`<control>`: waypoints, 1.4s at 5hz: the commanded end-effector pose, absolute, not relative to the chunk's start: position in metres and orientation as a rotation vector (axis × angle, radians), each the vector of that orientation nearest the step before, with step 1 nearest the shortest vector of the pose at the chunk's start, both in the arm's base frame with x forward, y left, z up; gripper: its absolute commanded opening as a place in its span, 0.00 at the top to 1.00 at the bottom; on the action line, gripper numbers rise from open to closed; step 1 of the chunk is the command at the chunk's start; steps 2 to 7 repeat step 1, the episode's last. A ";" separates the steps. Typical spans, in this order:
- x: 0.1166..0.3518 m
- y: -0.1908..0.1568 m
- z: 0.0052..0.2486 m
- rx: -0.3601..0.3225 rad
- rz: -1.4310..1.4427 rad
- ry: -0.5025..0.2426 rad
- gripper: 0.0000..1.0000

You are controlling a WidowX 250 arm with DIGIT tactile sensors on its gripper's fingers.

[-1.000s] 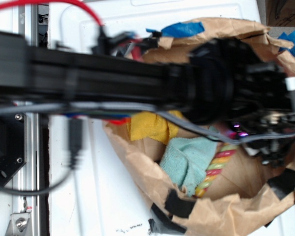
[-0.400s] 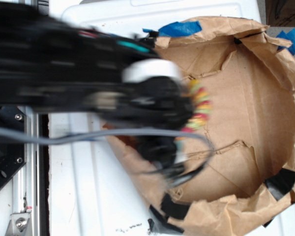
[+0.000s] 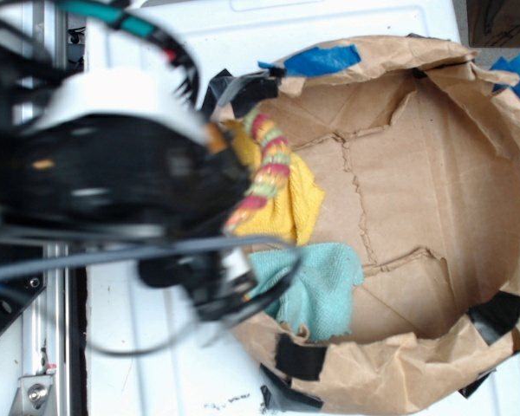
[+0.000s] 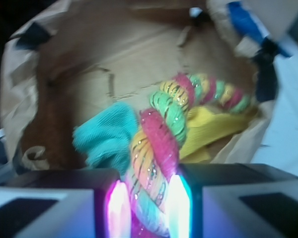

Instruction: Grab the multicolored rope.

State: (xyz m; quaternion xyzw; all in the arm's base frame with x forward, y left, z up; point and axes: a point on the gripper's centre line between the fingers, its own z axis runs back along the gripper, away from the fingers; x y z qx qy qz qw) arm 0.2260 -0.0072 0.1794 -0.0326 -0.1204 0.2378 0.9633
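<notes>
Red, yellow and green strands twist thickly through the rope, and my gripper is clamped on its near end at the bottom centre of the wrist view; the pads press it from both sides. It looks soft and light, squashing a little where I pinch, and its fuzzy weave should not slip easily; it is limp, so the free length bends away toward the upper right. In the outside view the rope runs from my blurred arm at the left up over the yellow cloth; the teal cloth lies just below, inside the brown paper bag. Holding near one end, I judge the tail may drag a cloth along.
</notes>
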 end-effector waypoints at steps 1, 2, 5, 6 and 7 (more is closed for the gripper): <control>0.210 -0.006 0.210 0.040 0.576 -0.291 1.00; 0.210 -0.006 0.210 0.040 0.576 -0.291 1.00; 0.210 -0.006 0.210 0.040 0.576 -0.291 1.00; 0.210 -0.006 0.210 0.040 0.576 -0.291 1.00; 0.210 -0.006 0.210 0.040 0.576 -0.291 1.00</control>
